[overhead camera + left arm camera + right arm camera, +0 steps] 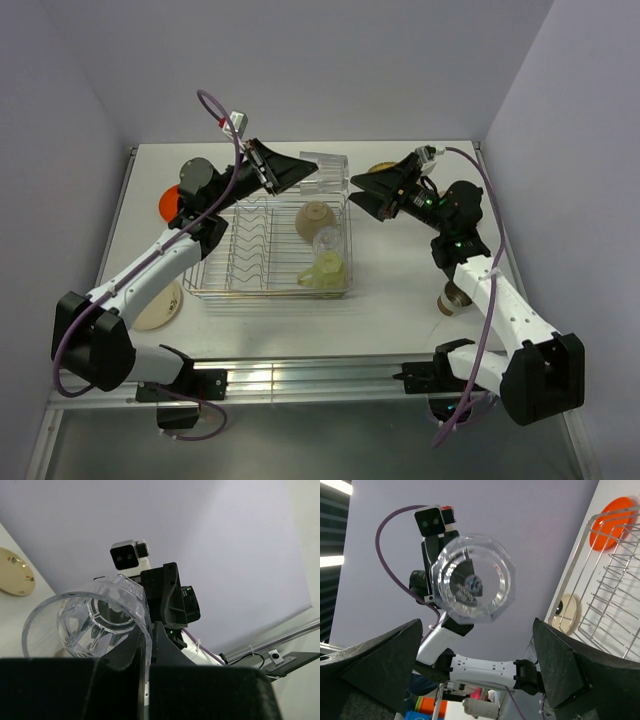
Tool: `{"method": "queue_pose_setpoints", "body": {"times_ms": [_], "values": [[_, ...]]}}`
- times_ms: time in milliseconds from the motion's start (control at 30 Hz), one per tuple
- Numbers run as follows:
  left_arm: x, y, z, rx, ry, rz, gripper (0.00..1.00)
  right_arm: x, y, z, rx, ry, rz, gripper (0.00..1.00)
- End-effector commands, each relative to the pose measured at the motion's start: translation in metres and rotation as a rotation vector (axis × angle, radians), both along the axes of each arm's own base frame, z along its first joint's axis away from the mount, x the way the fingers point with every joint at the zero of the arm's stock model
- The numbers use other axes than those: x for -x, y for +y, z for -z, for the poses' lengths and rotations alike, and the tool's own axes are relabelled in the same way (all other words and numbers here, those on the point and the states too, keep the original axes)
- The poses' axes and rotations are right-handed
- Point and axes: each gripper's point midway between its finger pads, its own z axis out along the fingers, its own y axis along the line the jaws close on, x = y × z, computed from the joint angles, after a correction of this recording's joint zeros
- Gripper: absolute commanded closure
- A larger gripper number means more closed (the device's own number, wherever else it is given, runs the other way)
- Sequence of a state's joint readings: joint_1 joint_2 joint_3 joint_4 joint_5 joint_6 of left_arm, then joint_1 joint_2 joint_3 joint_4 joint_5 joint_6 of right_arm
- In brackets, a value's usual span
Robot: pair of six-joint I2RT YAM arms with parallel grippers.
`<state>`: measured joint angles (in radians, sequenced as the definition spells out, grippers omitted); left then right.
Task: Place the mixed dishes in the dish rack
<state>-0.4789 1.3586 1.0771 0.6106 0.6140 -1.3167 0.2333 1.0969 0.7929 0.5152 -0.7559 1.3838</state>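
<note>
The left fingers (75,690) are clamped on the rim wall of a clear faceted plastic cup (472,580), holding it on its side in the air with its base turned toward the right fingers (560,665). Those stand wide apart, the cup just ahead of the gap between them and touching neither. Below and nearer than both pairs of fingers sits the large rectangular silver wire dish rack (215,293) on the white surface (400,300). It holds a beige bowl (315,218), a second clear cup (328,240) and a pale green mug (325,272), on the side closer to the right fingers. A round orange plate (168,205) lies on the surface well left of the left fingers.
</note>
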Motion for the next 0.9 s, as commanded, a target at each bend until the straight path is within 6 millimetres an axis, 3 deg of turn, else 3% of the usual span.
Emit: {"method": "queue_pose_setpoints", "body": {"times_ms": [0,433,533,633,667,733,833,867], "values": [[0.014,-0.005,-0.017,0.062,-0.070,0.046,1.00,-0.002,0.003,-0.028,-0.037,-0.089,-0.002,0.01],[0.021,-0.019,-0.002,0.056,-0.041,0.088,1.00,-0.027,0.018,-0.021,0.040,-0.092,-0.004,0.00],[0.023,-0.018,0.000,0.055,-0.039,0.087,1.00,-0.028,0.020,-0.019,0.051,-0.095,-0.010,0.07],[0.021,-0.018,0.006,0.037,-0.034,0.076,1.00,-0.025,0.024,-0.016,0.055,-0.093,-0.025,0.22],[0.020,-0.018,0.009,0.029,-0.029,0.074,1.00,-0.023,0.024,-0.015,0.056,-0.096,-0.029,0.36],[0.018,-0.019,0.016,0.015,-0.019,0.067,1.00,-0.021,0.026,-0.013,0.056,-0.100,-0.041,0.49],[0.017,-0.019,0.023,0.009,-0.009,0.062,0.98,-0.017,0.027,-0.013,0.051,-0.118,-0.056,0.83],[0.017,-0.018,0.024,0.008,-0.007,0.058,0.91,-0.017,0.027,-0.012,0.056,-0.126,-0.059,0.92]]}}
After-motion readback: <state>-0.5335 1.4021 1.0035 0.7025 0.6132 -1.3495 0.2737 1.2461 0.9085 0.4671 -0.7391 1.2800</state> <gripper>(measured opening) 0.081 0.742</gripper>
